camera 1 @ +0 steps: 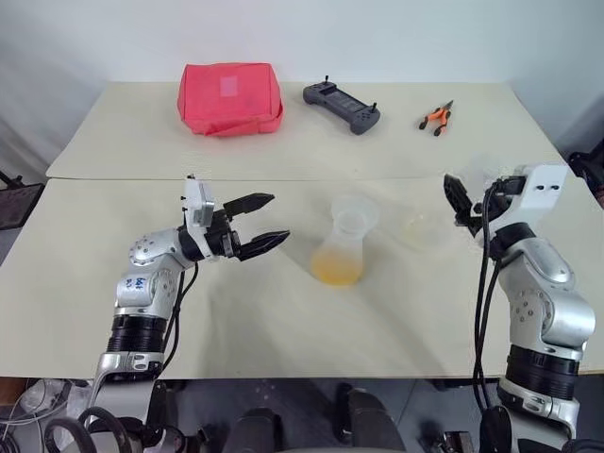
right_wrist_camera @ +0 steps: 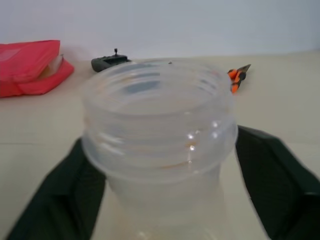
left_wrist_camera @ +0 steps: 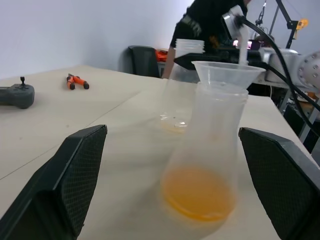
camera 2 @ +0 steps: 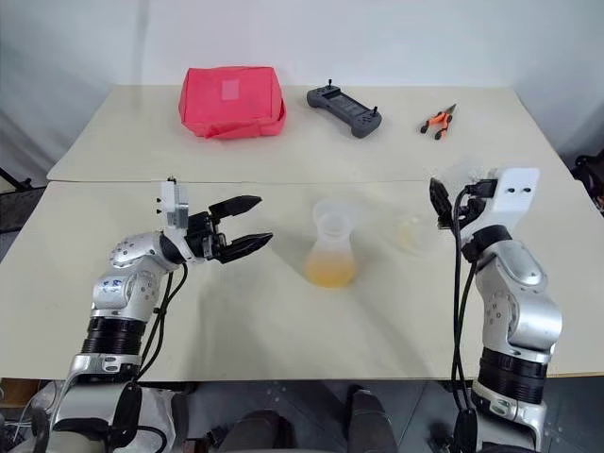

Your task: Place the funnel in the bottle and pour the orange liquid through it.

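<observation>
Standing on beige table point(camera 1: 283, 321): bottle point(camera 1: 342, 247) | left gripper point(camera 1: 267, 223) wide | right gripper point(right_wrist_camera: 165, 165) flanking clear cup point(right_wrist_camera: 159, 130), jaws apart

The clear jar point(right_wrist_camera: 159, 145) runs off the frame's edge below its threaded neck. Behind the bottle point(left_wrist_camera: 205, 155), a person point(left_wrist_camera: 205, 22) is cut off above the waist.

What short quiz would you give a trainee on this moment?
1. True or false: the funnel sits in the neck of the bottle.
2. Where is the orange liquid? A: at the bottom of the bottle. B: in the red pouch. C: spilled on the table.
3. What state is the left gripper in?
Key: 1 true. 2 A. 3 open, holding nothing, apart from the bottle.
</observation>
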Tool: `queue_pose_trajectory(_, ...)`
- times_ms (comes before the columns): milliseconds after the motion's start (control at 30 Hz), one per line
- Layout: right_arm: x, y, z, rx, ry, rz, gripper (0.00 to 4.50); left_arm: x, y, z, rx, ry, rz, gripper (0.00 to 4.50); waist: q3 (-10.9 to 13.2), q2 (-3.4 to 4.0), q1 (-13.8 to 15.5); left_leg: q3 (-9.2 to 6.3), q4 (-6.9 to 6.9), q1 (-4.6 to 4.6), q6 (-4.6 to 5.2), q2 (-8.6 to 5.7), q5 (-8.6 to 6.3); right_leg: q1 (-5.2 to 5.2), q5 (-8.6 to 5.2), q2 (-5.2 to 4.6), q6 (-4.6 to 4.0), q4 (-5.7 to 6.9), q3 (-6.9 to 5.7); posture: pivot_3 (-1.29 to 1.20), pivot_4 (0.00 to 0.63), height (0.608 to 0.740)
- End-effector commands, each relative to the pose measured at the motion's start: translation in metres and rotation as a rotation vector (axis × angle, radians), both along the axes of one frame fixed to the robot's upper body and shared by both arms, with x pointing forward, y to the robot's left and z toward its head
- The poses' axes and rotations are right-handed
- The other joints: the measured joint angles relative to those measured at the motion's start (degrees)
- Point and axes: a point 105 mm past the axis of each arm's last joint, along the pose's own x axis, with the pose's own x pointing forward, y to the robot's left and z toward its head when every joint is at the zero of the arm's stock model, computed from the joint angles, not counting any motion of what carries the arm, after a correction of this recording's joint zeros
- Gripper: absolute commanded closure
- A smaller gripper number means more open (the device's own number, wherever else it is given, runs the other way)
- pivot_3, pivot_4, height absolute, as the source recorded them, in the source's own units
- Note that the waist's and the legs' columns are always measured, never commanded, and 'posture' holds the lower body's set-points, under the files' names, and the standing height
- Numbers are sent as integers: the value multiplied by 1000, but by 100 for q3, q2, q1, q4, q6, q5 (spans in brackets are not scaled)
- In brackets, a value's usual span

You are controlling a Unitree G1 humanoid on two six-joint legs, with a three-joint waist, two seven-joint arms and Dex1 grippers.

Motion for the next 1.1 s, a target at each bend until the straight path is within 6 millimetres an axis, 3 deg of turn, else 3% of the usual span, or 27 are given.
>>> queue_pose_trajectory(33, -10, 1, 26, -18, -107, 10, 44, 0, 4, 20, -3, -65, 17, 0, 0, 0, -1, 0, 0, 1, 0, 0, 0, 0, 0, 0, 0, 0, 0, 0, 150, 740)
queue_pose_trajectory(267, -10, -1, 42, -75, -165, 34, 44, -1, 2, 15, 58, -49, 11, 0, 0, 0, 7, 0, -1, 1, 0, -1, 0, 0, 0, 0, 0, -2, -1, 0, 150, 740)
queue_pose_trajectory(400, -14, 4, 63, -117, -233, 90, 44, -9, 0, 16, 40, -52, -44, 0, 0, 0, 2, 2, -2, 0, 0, -1, 0, 0, 0, -1, 0, -2, -1, 0, 150, 740)
queue_pose_trajectory(500, -20, 12, 76, -161, -271, 171, 44, -12, -1, 15, 41, -28, -65, 0, 0, 0, 7, 3, -2, 0, 0, 0, 0, -1, 0, -1, 0, -2, 0, 0, 150, 740)
queue_pose_trajectory(600, -45, 31, 82, -262, -268, 386, 44, -14, 4, 17, 47, -28, -72, 0, 0, 0, 27, 1, -2, -2, 0, 0, 0, -1, 0, -1, 0, -4, -2, 0, 150, 740)
queue_pose_trajectory(700, -76, 38, 65, -365, -183, 620, 44, -20, 12, 11, 102, -22, -99, 0, 0, -1, 40, -6, -8, -5, 0, 0, 0, 1, 0, -1, 0, -15, -12, 0, 150, 740)
queue_pose_trajectory(900, -117, 8, 0, -489, 99, 827, 44, -35, 36, -8, 209, 41, -153, 0, 2, -4, 60, -6, -7, 1, 14, -3, -7, 21, 3, -4, 6, -32, -18, 0, 150, 740)
queue_pose_trajectory(967, -125, -7, -23, -509, 170, 842, 44, -41, 47, -17, 234, 77, -170, 0, 4, -8, 57, -6, -6, 13, 16, -2, -9, 36, 4, -4, 7, -36, -18, 0, 150, 740)
queue_pose_trajectory(1100, -124, -19, -41, -489, 197, 847, 44, -43, 60, -22, 235, 79, -161, 0, 7, -13, 49, -7, -7, 34, 20, -1, -10, 38, 4, -15, 8, -32, -13, 0, 150, 740)
